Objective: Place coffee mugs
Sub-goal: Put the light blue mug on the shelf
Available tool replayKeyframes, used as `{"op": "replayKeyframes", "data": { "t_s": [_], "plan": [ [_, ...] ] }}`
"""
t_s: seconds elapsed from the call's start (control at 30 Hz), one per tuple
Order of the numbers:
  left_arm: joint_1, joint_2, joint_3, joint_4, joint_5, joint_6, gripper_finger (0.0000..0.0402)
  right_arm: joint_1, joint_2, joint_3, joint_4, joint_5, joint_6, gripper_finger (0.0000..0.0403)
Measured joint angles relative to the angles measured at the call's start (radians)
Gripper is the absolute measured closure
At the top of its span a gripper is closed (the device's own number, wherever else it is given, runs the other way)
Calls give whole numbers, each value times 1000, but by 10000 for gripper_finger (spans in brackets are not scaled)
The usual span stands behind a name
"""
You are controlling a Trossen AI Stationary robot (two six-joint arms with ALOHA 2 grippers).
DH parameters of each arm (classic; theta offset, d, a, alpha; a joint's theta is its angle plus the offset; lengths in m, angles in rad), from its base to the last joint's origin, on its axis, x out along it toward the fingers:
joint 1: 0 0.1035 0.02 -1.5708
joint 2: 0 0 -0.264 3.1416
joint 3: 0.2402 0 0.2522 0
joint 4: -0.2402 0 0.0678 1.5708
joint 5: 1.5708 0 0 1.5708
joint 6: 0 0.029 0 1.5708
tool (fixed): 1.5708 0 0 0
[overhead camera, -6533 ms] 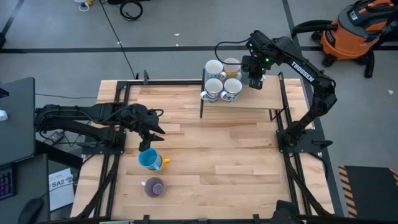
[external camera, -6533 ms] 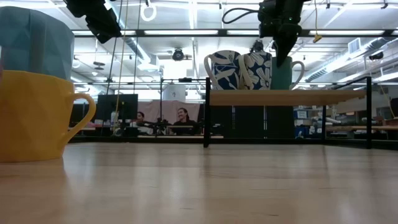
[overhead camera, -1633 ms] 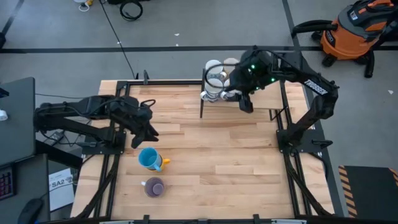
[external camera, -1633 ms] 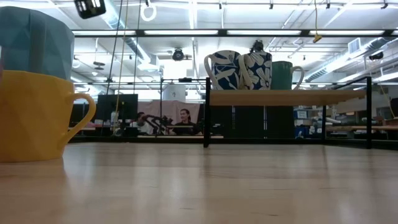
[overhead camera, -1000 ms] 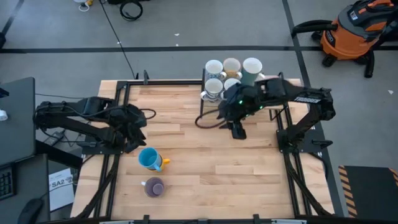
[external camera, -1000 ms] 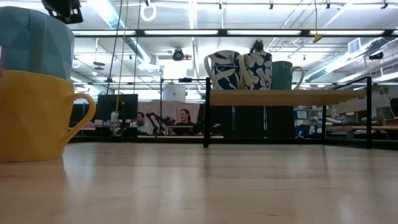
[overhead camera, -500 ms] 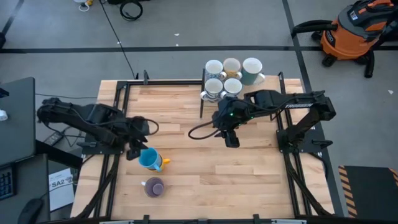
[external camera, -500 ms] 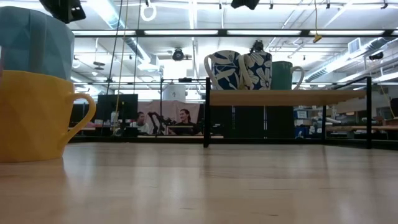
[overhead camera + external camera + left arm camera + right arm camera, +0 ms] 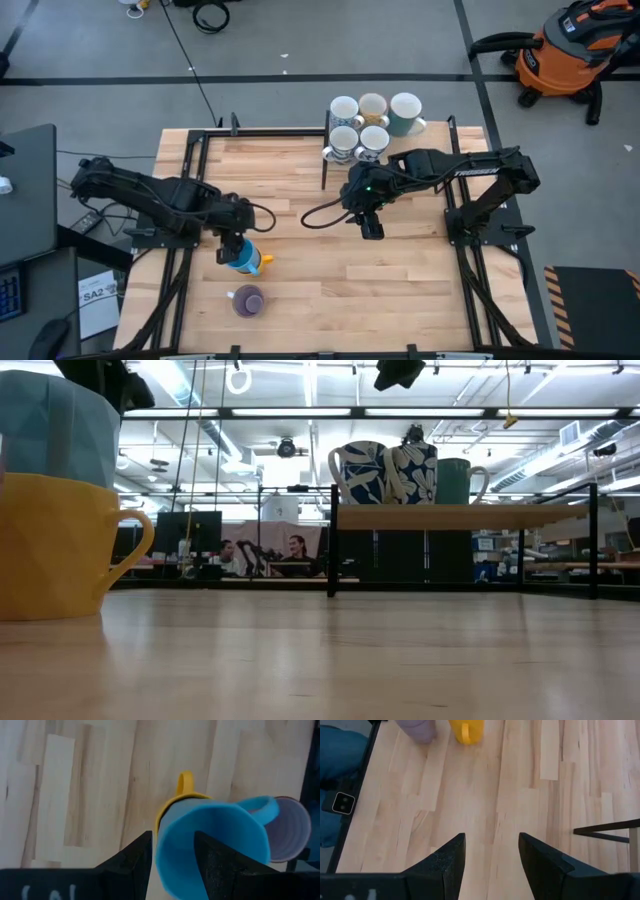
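A: Starting at the lower left of the high view: the purple mug [image 9: 247,299] is seen alone on the table [image 9: 400,270], and just above it the blue mug [image 9: 240,254] is nested in the yellow mug [image 9: 262,262]. The left gripper [image 9: 230,245] has been brought down onto that stack within the last second; a second ago it was held off to the stack's upper left.

B: Finger state?

A: The fingers are spread in the left wrist view, with the blue rim close in front of them. No contact can be made out, so nothing is recorded as held.

B: And the right arm?

A: The right gripper [image 9: 370,224] has been withdrawn from the shelf [image 9: 400,165] to mid-table, centre of the frame. Its fingers are parted and empty; only bare wood is seen between them in the right wrist view.

B: The far end?

A: Five mugs are counted on the shelf at upper centre: two patterned mugs [image 9: 357,144] in front, a white mug [image 9: 343,108], a tan mug [image 9: 373,104] and a pale green mug [image 9: 405,110] behind.

B: Meaning for the task?

A: A delivery is judged finished on the right; the next pick is judged to be the blue mug, by the left arm. Three mugs are still to be placed.
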Motion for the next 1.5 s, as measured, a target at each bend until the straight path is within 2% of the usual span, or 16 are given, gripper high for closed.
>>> {"op": "replayKeyframes", "data": {
  "t_s": [0.33, 0.97, 1.5],
  "plan": [
    [0, 76, 0, 1, 0, 35, 249, 0, 0, 0, 0, 0, -1, 213],
    [0, 146, 0, 31, -2, 56, 250, 0, 0, 0, 8, 0, -1, 213],
    [0, 149, 0, 29, 0, 56, 329, 0, 0, 0, 22, -1, -1, 213]
  ]
}}
